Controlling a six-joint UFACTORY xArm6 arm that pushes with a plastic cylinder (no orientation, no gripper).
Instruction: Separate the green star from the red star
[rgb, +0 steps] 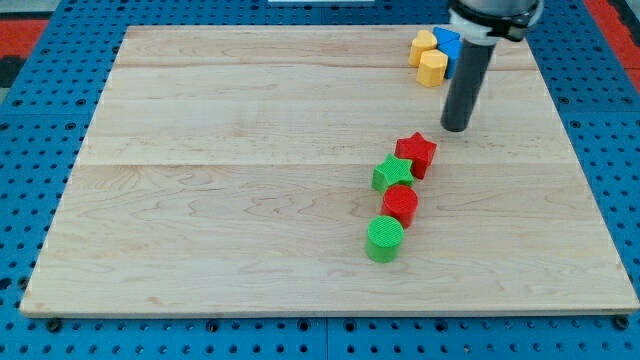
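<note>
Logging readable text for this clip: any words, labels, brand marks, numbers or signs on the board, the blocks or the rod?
None: no text, label, number or sign shows anywhere in the camera view.
The wooden board, the green star, the red star and the other blocks are plain.
The dark rod ending in my tip, just to the upper right of the red star, shows no marking.

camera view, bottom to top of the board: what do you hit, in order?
green cylinder → red cylinder → green star → red star → my tip → the yellow and blue blocks at the top edge.
</note>
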